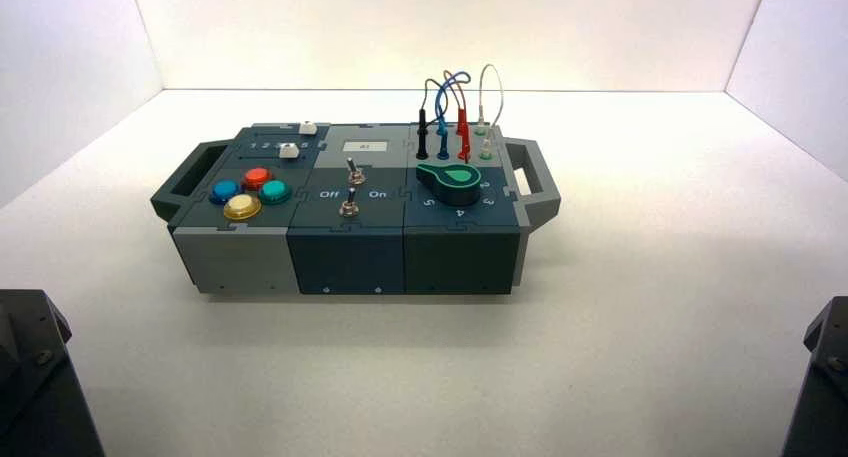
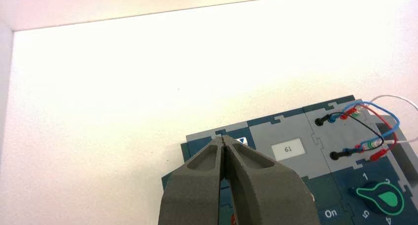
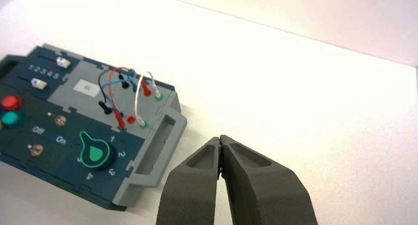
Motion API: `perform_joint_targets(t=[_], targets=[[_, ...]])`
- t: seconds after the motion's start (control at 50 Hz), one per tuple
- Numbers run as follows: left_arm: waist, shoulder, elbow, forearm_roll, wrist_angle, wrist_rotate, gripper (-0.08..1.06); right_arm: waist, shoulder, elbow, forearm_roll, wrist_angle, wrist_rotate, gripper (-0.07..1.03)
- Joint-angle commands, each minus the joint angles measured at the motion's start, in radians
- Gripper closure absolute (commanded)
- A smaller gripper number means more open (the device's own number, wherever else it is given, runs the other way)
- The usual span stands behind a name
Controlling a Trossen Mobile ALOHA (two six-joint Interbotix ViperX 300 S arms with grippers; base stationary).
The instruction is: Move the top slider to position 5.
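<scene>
the box (image 1: pixel 350 237) sits on a white table (image 1: pixel 640 307), roughly in the middle, with bare surface on every side of it and white walls set well back; grey carry handles stick out at its left and right ends. the top slider (image 1: pixel 307 128) is on the far left part of the box's top face, a small white knob in a dark slot, sitting at the right end of its track just past the printed row of numerals, close to the 5 (image 1: pixel 304 144). from the right wrist view the same knob (image 3: pixel 63 62) lies just beyond the end of the row 1 2 3 4 5, beside the 5 (image 3: pixel 56 76). the second white knob (image 1: pixel 289 151) rests in the track just nearer the robot. near the front left are the coloured push buttons (image 1: pixel 250 192), the two toggle levers (image 1: pixel 351 187) stand in the middle, and the green dial (image 1: pixel 455 177) and plugged wires (image 1: pixel 455 102) fill the right side. the left gripper (image 2: pixel 224 141) hangs well clear of the box, toward the robot on the left, fingers pressed shut on nothing. the right gripper (image 3: pixel 220 141) hovers over bare table off the box's right handle, well apart from it, fingers likewise closed and empty.
</scene>
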Motion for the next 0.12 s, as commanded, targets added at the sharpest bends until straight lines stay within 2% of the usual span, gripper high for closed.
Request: perform_joint_targets(t=[0.02, 0.12], targets=[[0.003, -0.018, 0.003, 0.000, -0.015, 0.005, 1.01, -0.003, 0.044, -0.032, -0.009, -0.020, -0.003, 0.98], [0.002, -0.021, 0.015, -0.002, -0.026, 0.003, 1.01, -0.003, 0.080, -0.040, -0.009, -0.020, -0.006, 0.98]])
